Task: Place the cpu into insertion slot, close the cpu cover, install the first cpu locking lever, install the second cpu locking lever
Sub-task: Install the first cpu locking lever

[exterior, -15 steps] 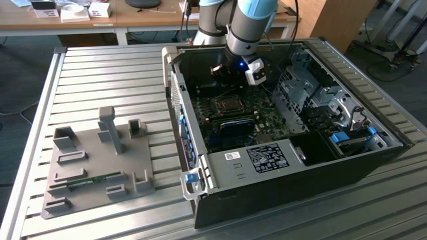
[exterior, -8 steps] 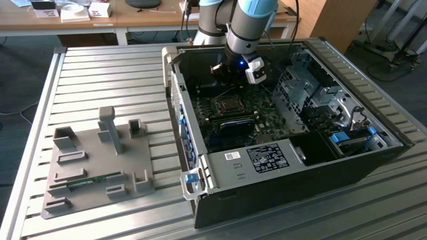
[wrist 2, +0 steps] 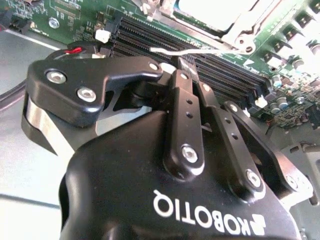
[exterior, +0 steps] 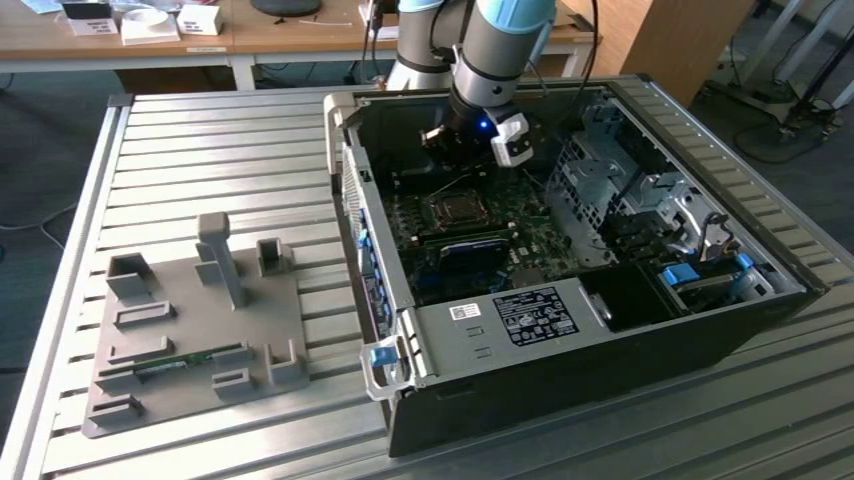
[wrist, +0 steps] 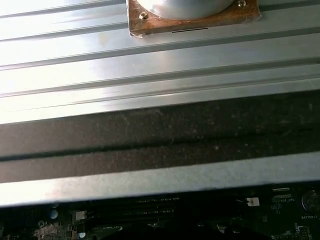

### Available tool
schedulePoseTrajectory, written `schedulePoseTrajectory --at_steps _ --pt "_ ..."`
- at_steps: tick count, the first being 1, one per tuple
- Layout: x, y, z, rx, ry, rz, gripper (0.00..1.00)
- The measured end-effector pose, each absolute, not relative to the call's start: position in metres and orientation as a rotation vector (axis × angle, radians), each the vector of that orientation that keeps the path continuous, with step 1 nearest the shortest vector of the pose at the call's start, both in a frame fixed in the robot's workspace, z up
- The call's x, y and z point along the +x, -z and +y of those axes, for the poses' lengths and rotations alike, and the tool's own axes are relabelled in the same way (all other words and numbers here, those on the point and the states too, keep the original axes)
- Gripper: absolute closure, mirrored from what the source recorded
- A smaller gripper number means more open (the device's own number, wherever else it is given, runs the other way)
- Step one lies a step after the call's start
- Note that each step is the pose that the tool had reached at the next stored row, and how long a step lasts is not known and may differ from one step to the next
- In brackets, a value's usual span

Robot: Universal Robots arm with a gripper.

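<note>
Because the computer case (exterior: 587, 380) is lying open on its side on the slatted table (exterior: 200, 150), the arm is coming at it from above, and the gripper (exterior: 471, 150) is hanging over the motherboard (exterior: 534, 240). Its fingers (wrist 2: 185, 105) are pressing together with nothing thick between them (a narrow tip suits a thin wire, I judge). In the second wrist view the tip is standing just beside a thin pale locking lever (wrist 2: 172, 51); whether it is touching, I cannot tell. The cpu (wrist 2: 210, 9) is sitting in its socket, the cpu cover (wrist 2: 240, 29) apparently lying flat around it, at about six o'clock from the gripper in the exterior view.
</note>
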State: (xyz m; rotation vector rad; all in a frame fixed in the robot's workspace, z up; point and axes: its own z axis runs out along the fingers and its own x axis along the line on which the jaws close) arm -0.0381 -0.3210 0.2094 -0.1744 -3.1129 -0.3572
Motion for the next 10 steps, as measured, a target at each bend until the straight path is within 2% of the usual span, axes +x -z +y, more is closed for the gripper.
schedulePoseTrajectory --at_steps 10 --pt "-0.038 -0.224 -0.321 -0.174 0.358 -3.113 0.89"
